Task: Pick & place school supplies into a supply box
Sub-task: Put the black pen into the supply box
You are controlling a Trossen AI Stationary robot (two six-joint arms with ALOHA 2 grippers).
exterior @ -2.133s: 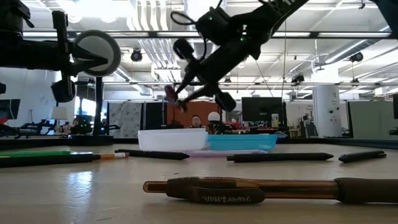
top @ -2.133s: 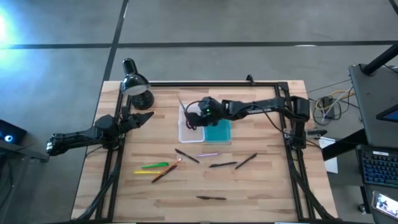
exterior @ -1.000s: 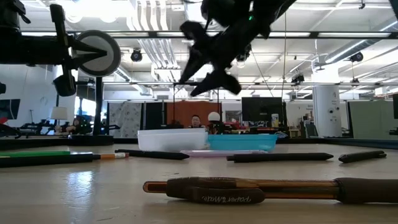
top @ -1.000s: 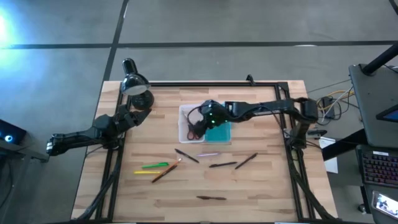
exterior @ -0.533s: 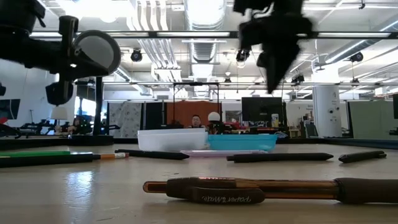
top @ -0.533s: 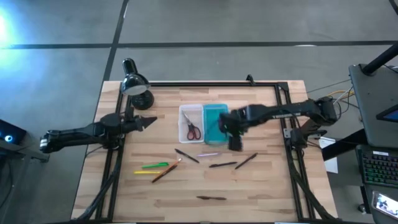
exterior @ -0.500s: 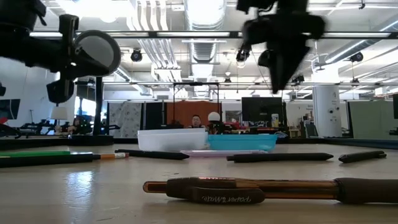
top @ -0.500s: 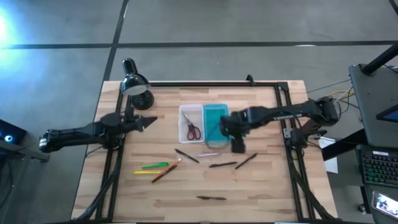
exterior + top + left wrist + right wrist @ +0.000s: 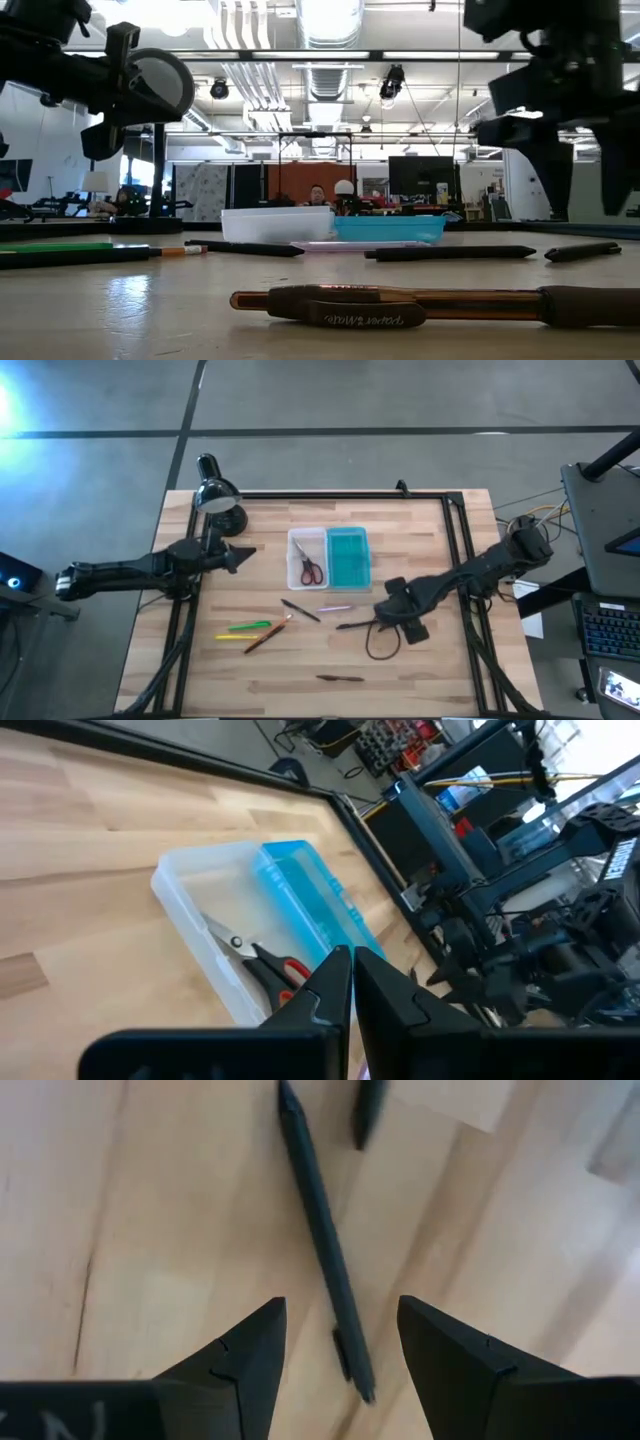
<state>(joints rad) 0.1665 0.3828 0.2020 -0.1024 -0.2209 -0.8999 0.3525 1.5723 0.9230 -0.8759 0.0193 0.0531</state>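
Observation:
The supply box lies at the table's middle: a clear tray joined to a teal ribbed lid. The red-handled scissors lie in the tray. My right gripper is open and empty, above a dark pen that lies on the table in line with the gap between the fingers. In the low view the gripper is clear above that pen. My left gripper is shut and empty. It waits at the table's left, pointing at the box.
More pens lie on the wood near the front: dark ones, a lilac one, green, yellow and orange. A black desk lamp stands at the far left corner.
My right gripper has gone from above the clear tray toward the table's right and near edges and down, and now stands over the dark pens. The scissors, held in that gripper before, now lie in the tray.

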